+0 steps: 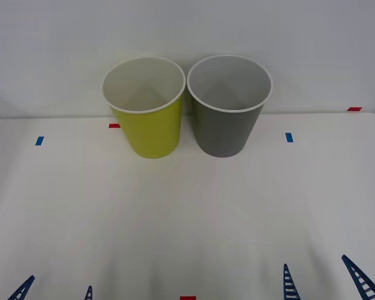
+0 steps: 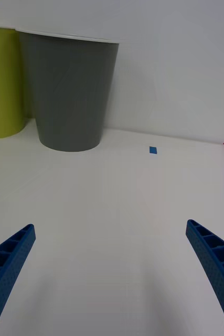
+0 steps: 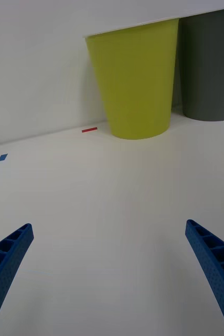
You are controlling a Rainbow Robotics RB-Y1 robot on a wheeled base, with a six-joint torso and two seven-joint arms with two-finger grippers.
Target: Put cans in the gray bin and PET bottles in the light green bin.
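Side by side stand two bins: light green bin, gray bin.

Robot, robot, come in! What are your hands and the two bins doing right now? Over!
Left tool open, low at near table edge. Right tool open, same. Light green bin and gray bin upright, side by side at far edge. Nothing between tools and bins.
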